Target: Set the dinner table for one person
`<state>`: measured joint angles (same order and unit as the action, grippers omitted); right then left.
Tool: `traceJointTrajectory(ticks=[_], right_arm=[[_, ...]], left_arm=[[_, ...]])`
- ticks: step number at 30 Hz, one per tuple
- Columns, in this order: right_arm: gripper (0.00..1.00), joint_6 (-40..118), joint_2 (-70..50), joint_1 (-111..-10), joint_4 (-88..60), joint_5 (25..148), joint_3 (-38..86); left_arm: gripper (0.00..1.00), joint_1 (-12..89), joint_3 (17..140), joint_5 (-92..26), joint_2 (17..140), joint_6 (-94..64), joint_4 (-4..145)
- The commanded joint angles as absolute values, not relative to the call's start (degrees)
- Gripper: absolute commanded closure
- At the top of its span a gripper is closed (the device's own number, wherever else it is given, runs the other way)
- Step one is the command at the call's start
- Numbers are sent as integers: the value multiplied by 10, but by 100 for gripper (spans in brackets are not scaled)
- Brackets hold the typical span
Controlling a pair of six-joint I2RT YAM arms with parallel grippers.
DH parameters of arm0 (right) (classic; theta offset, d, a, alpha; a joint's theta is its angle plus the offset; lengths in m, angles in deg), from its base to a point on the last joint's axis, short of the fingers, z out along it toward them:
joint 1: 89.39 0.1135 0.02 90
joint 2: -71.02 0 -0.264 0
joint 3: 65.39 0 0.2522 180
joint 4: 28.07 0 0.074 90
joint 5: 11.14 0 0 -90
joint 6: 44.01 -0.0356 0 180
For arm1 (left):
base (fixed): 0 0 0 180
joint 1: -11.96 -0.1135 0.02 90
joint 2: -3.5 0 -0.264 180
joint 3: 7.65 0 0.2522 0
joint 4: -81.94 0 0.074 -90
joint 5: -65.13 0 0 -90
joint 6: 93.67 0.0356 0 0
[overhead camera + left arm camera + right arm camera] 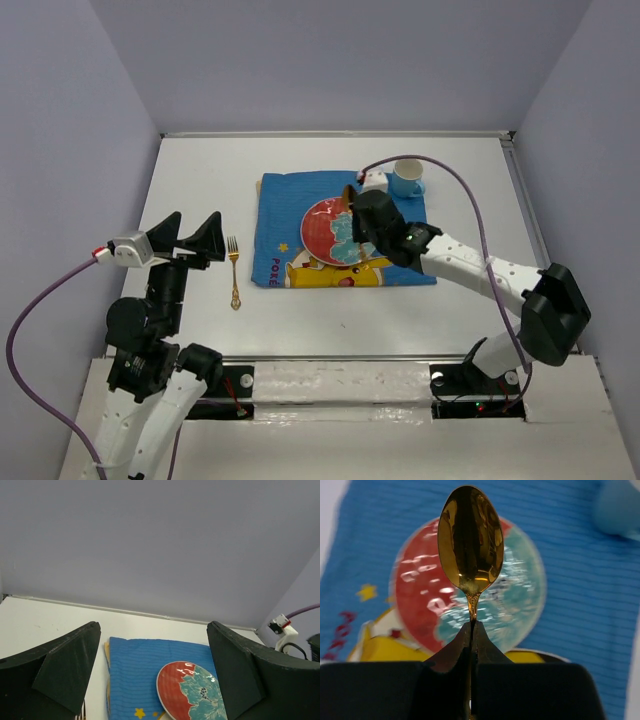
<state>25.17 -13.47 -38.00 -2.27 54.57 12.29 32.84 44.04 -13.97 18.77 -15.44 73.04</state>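
Observation:
The white dinner table [200, 180] carries a blue Pikachu placemat [285, 205] with a red and teal plate [325, 235] on it. My right gripper [356, 207] hovers over the plate's right side, shut on the thin handle of a gold spoon [349, 193]. In the right wrist view the spoon's bowl [471, 540] sticks out past the closed gripper [472, 626], above the plate [415, 590]. A gold fork [234, 270] lies left of the placemat. My left gripper [196, 240] hangs open and empty just left of the fork, facing the far wall.
A light blue cup [407, 178] stands on the placemat's far right corner, also seen as a blur in the right wrist view [620, 507]. Purple-grey walls close in the table on three sides. A raised rail [330, 133] runs along the far edge.

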Motion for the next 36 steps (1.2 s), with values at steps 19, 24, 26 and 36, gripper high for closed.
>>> traceJointTrajectory(ticks=[19, 24, 26, 36], right_arm=[[100, 286, -260, -630, -116, 589, 102], [100, 284, -285, -636, -122, 590, 120], [100, 284, -293, -642, -125, 592, 125], [100, 275, -333, -652, -126, 597, 143]], left_arm=[[1, 325, 441, -153, 181, -157, 757], [1, 325, 441, -152, 182, -156, 757], [1, 325, 441, -150, 182, -155, 757], [1, 325, 441, -143, 184, -155, 756]])
